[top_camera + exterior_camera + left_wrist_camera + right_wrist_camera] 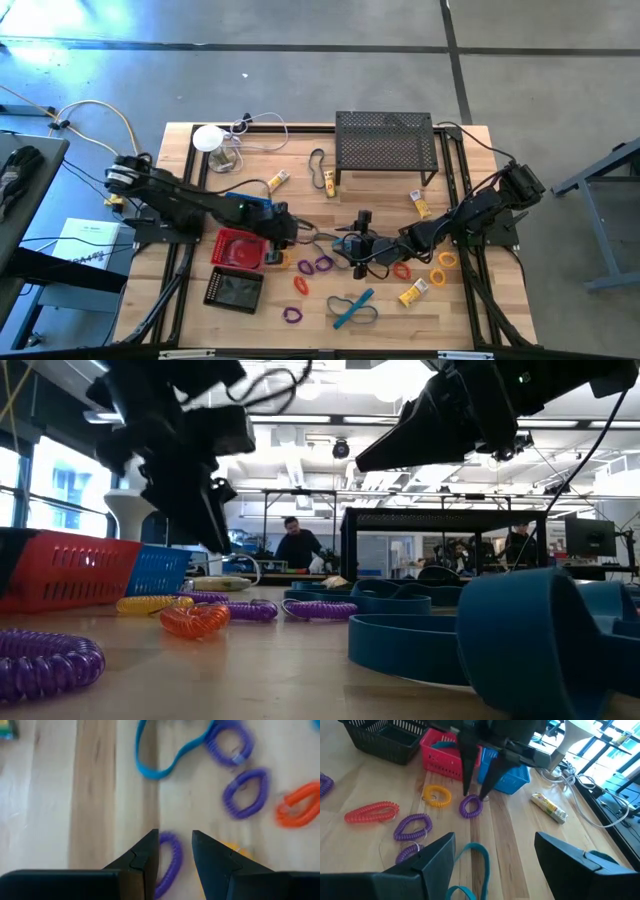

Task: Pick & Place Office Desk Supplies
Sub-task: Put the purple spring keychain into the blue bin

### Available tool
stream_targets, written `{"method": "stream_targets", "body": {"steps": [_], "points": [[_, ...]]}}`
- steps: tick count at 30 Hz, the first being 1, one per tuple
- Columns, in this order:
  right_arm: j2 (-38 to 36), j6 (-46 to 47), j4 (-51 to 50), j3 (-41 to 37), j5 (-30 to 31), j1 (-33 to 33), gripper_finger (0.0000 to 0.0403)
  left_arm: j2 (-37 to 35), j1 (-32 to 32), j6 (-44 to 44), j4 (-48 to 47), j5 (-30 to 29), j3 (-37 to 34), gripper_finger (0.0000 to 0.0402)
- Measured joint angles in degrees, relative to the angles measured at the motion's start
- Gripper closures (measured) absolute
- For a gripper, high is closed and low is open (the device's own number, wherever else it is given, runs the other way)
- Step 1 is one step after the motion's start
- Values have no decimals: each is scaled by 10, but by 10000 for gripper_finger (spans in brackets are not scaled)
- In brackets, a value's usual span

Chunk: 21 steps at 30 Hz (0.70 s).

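Note:
My left gripper (175,850) is open and points down at the table beside the red basket (240,247). A small purple coil ring (170,862) lies flat on the wood below the fingers; the right wrist view shows the same ring (470,806) under the fingertips. A yellow ring (437,796) lies right beside it. My right gripper (495,855) is open wide and hovers above a blue elastic loop (470,852), touching nothing. More purple rings (412,826), an orange ring (372,812) and a yellow-and-white tube (549,807) lie loose. My left gripper comes from above, pointing down, with its fingers (145,855) still above the purple ring. The ring lies flat on the table. The fingers do not touch it.
A blue basket (250,205) stands behind the red one, and a black basket (232,290) sits nearer the near edge. The black mesh shelf (385,140) and a white round device (208,138) stand at the far side. Rings, tubes and loops are scattered around (352,310).

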Motion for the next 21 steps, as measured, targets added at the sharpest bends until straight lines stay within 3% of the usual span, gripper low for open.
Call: {"method": "stream_targets", "body": {"steps": [6, 16, 21], "points": [[0, -3, -1, 0, 1, 0, 143, 33, 8, 51, -20, -10, 12, 289], [0, -3, 0, 0, -4, 0, 143, 43, 17, 59, -29, -44, 11, 289], [0, -2, 0, 0, -8, 0, 143, 62, 37, 47, -34, -29, 11, 289]]}}
